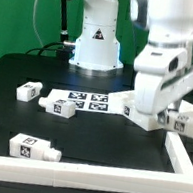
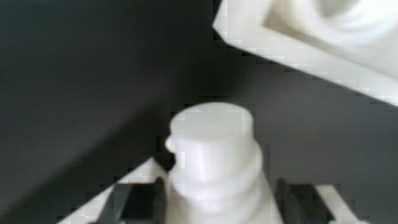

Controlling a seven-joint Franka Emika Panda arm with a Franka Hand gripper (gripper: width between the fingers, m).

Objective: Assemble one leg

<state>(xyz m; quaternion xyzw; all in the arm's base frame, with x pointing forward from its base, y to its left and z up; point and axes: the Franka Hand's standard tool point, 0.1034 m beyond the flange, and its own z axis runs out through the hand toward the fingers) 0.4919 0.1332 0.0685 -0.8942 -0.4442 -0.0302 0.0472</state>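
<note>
In the wrist view my gripper [image 2: 214, 197] is shut on a white leg [image 2: 214, 145]. The leg stands out between the dark fingers [image 2: 125, 203], its rounded end towards the corner of the large white panel [image 2: 311, 40], a short way from it. In the exterior view the gripper [image 1: 143, 110] is low over the table at the exterior view's right, and the arm hides most of the panel. Three more legs with tags lie on the black table: two at the left [image 1: 26, 91] [image 1: 58, 105] and one in front [image 1: 33, 147].
The marker board [image 1: 92, 100] lies in the middle of the table. The held leg shows at the exterior view's right beside the arm. A white rail [image 1: 92, 175] borders the table's front and sides. The robot base [image 1: 96, 39] stands behind.
</note>
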